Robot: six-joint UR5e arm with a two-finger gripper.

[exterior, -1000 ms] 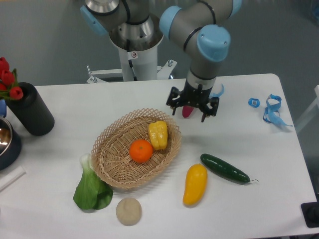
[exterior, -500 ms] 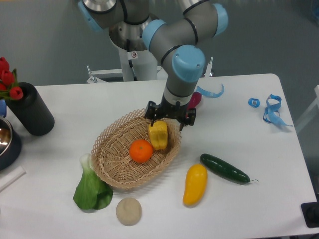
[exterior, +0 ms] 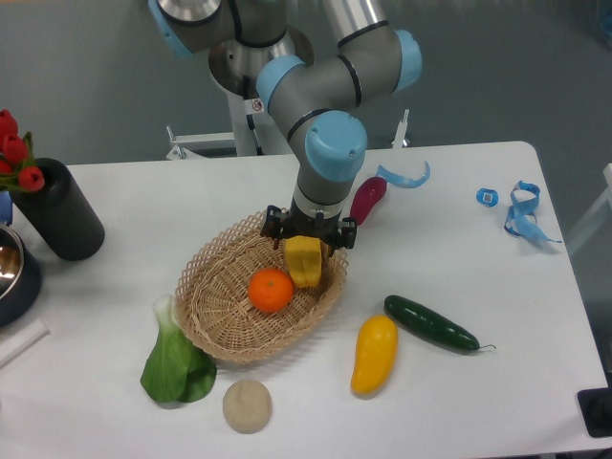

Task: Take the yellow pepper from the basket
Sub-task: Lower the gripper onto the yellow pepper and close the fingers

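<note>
1. You have the gripper (exterior: 307, 245) directly above the yellow pepper (exterior: 305, 263), at the far right part of the basket (exterior: 215, 325).
2. The gripper's dark fingers reach down on either side of the pepper's top. The left one shows near the basket's far rim and the right one beside the pepper's right shoulder.
3. The jaws stand apart, with the upper end of the pepper between them. Whether the pads touch its skin you cannot tell from this view, since the wrist covers the top of the fruit.
4. The yellow pepper lies inside the basket, resting on the weave with its lower end pointing toward you. It sits close to the basket's right wall.
5. Just left of the pepper and a little nearer, an orange (exterior: 271, 290) sits in the middle of the basket, touching or almost touching the pepper.
6. On the white table (exterior: 497, 287) outside the basket lie:
   - a long yellow fruit (exterior: 374, 354) to the near right,
   - a dark green cucumber (exterior: 430, 323) further right,
   - a leafy green (exterior: 175, 361) at the basket's near left,
   - a round beige item (exterior: 247, 405) at the near edge.
7. A magenta item (exterior: 367, 199) lies on the table just right of the arm, beyond the basket.
</note>
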